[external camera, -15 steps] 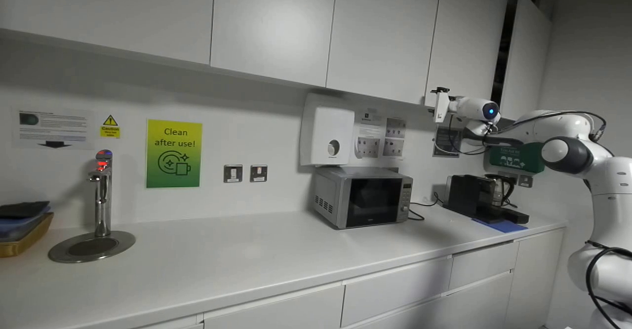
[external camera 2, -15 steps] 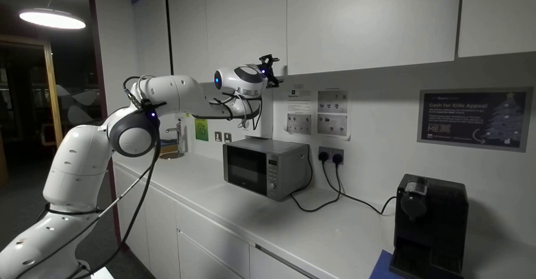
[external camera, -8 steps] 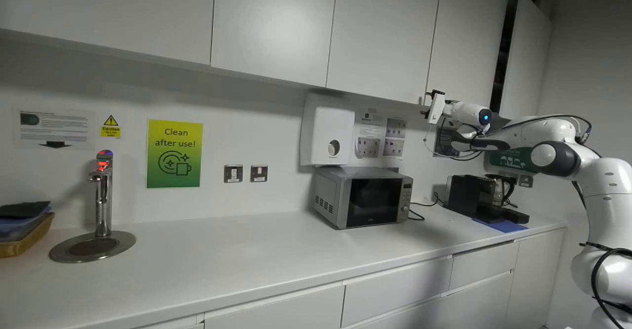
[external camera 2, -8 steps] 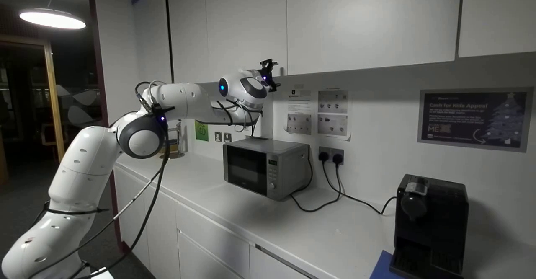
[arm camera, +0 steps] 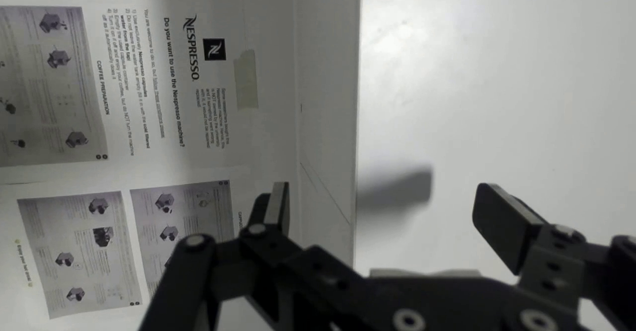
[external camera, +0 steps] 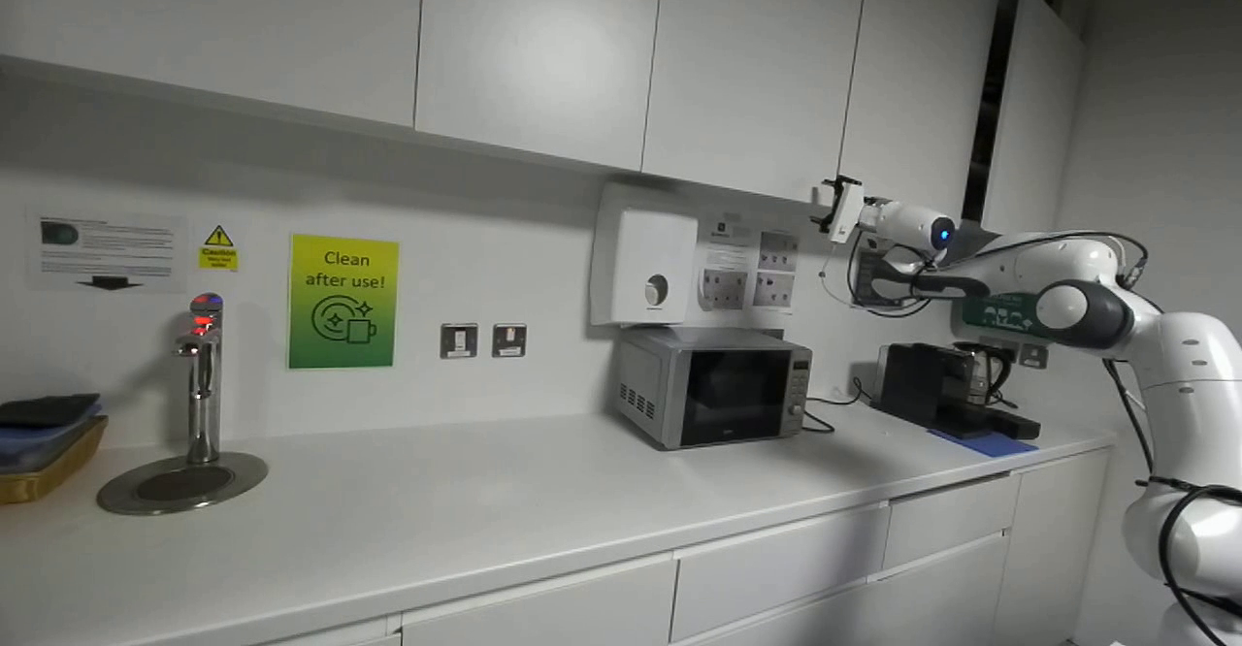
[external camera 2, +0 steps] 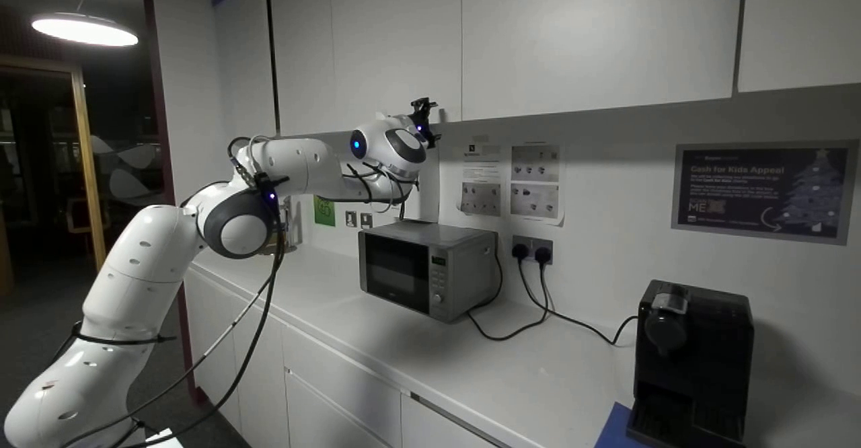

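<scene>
My gripper (arm camera: 382, 197) is open and holds nothing. In the wrist view its fingers lie on either side of the lower edge of a white wall cabinet door (arm camera: 477, 82). One finger stands over the cabinet underside (arm camera: 325, 122) and the wall, the other in front of the door face. A finger's shadow falls on the door. In both exterior views the gripper (external camera: 825, 202) is at the bottom of the upper cabinets, close to a door seam; it also shows at the door's lower edge (external camera 2: 430, 122). I cannot tell whether it touches the door.
A grey microwave (external camera: 718, 389) stands on the white counter (external camera: 437, 491) below the gripper. A paper towel dispenser (external camera: 645, 258) and Nespresso notices (arm camera: 169, 72) are on the wall. A black coffee machine (external camera 2: 693, 360) and a tap (external camera: 202, 394) also stand there. One cabinet door (external camera: 1033, 113) is ajar.
The gripper has moved along the cabinets towards the tap side and slightly down, tilting a little. The arm's elbow has shifted with it. The cabinet doors have not moved.
</scene>
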{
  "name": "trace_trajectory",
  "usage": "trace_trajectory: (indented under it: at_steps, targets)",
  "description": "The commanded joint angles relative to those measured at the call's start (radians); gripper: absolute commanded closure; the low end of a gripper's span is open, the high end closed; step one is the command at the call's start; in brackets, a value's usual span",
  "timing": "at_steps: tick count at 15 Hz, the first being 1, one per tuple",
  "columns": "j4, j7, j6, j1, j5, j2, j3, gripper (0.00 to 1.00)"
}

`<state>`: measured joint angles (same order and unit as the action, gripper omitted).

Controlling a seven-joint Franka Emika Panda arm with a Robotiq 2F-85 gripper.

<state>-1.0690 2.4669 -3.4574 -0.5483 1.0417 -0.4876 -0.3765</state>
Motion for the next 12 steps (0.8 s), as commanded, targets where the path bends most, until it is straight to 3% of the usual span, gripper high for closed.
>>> trace_trajectory:
  at_steps: [1, 7, 12]
  targets:
    - [0.096, -0.038, 0.0, 0.0, 0.0, -0.063, -0.032, 0.0]
    - [0.158, -0.067, 0.0, 0.004, 0.002, -0.128, -0.022, 0.0]
    - [0.262, -0.117, 0.0, -0.007, 0.039, -0.211, -0.095, 0.0]
